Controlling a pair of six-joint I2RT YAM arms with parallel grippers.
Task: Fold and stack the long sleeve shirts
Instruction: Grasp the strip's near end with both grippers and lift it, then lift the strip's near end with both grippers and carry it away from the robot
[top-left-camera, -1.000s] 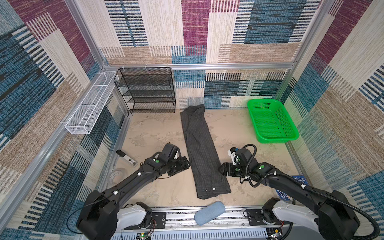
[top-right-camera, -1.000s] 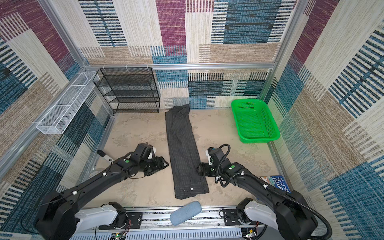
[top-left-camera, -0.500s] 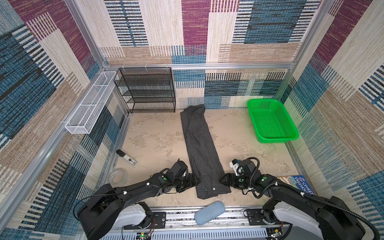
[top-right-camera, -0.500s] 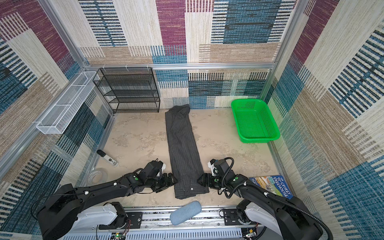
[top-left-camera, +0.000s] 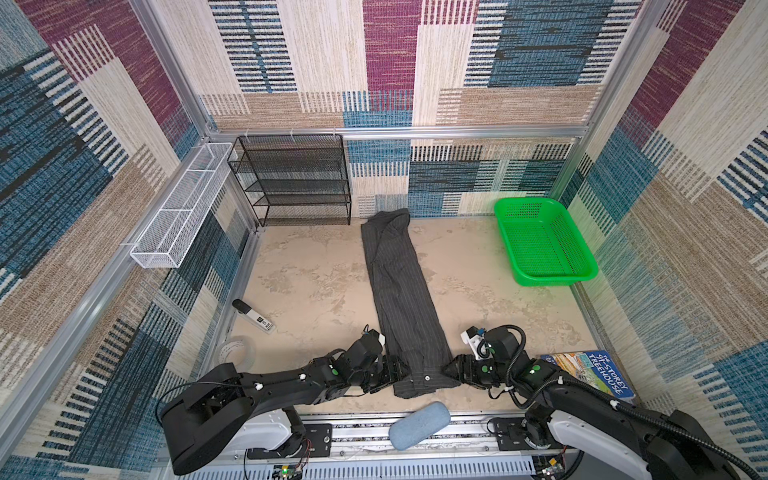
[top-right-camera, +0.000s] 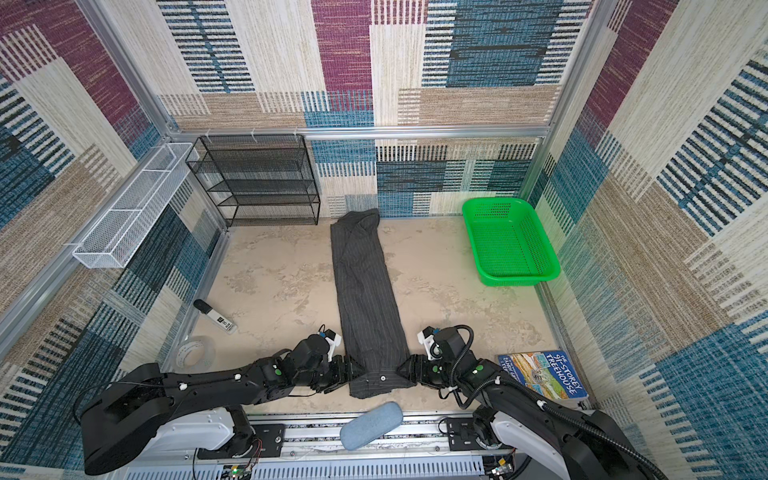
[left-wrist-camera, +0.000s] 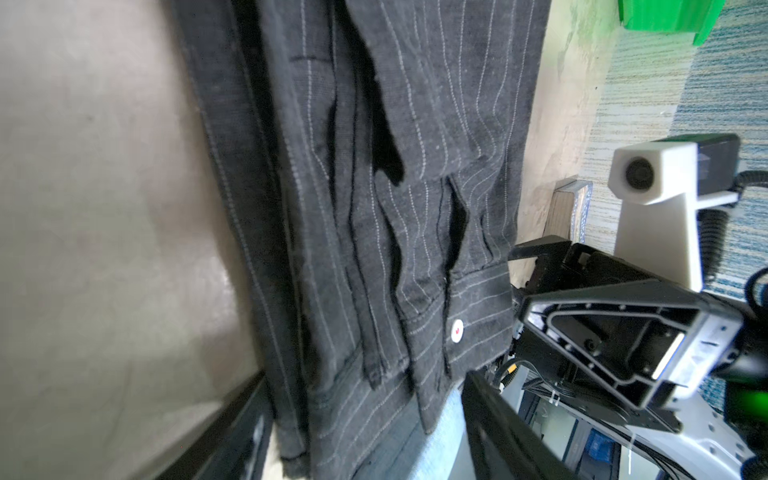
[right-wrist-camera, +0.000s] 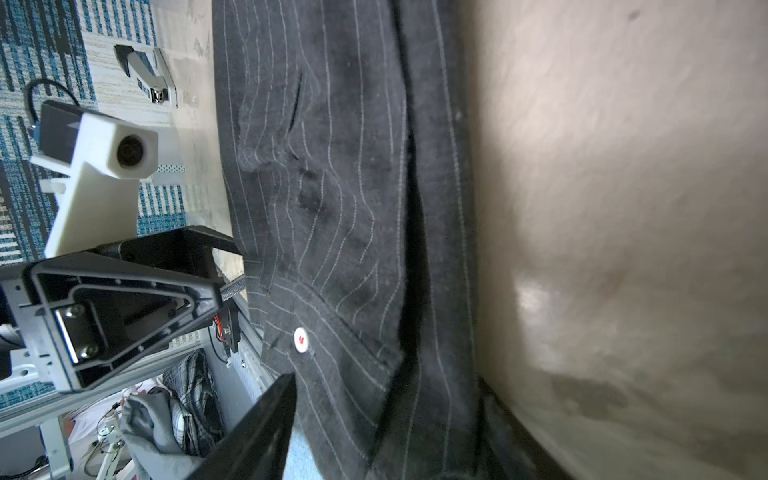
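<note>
Left claw (top-left-camera: 398, 371) and right claw (top-left-camera: 449, 370) flank the folded shirt (top-left-camera: 402, 291).

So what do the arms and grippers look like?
The left arm and right arm are black with white bases and green joint dots. Each carries a white wrist camera mount. The left gripper and right gripper are black, angular wedges. A ribbed black cable runs along the right arm.

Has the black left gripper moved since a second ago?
Yes. The left gripper came down the top view along the dark pinstriped shirt, from mid-length to its near, buttoned end.
</note>
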